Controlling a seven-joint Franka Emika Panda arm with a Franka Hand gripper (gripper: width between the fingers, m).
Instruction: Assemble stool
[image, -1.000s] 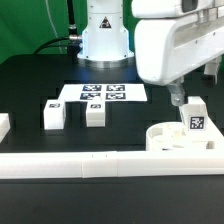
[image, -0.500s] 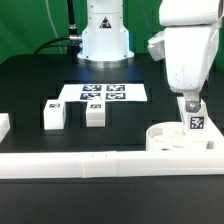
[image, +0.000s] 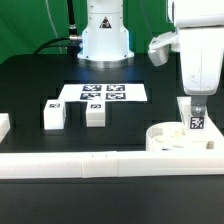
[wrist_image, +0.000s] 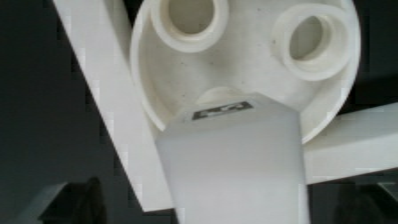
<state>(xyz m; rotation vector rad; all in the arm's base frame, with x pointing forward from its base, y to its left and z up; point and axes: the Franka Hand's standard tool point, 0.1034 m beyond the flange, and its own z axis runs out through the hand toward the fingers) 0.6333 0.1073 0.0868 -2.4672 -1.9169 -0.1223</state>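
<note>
Exterior view: the gripper (image: 195, 103) hangs over the exterior view's right side of the black table (image: 30, 85). Its fingers are open at the top of the upright leg (image: 197, 121). That leg stands vertical, its square tag facing the camera and its lower end at the seat (image: 163, 141). Whether the leg touches the seat or hovers just above it cannot be told. The seat lies flat, just behind the long white rail (image: 100, 163) that runs across the front. The two loose legs (image: 53, 114) (image: 95, 113) stand side by side on the table, well apart from the seat, toward the exterior view's left. Just behind them lies the marker board (image: 103, 93), and behind that rises the robot base (image: 105, 38).

Wrist view: the upright leg fills the middle of the picture and reaches out toward the round seat. The leg's tag (wrist_image: 222, 108) shows at its far end, over the seat's face. Two raised holes (wrist_image: 192, 20) (wrist_image: 306, 40) in the seat are open and unfilled. White rails cross beneath the seat. The fingers themselves are too dark and blurred to make out.
</note>
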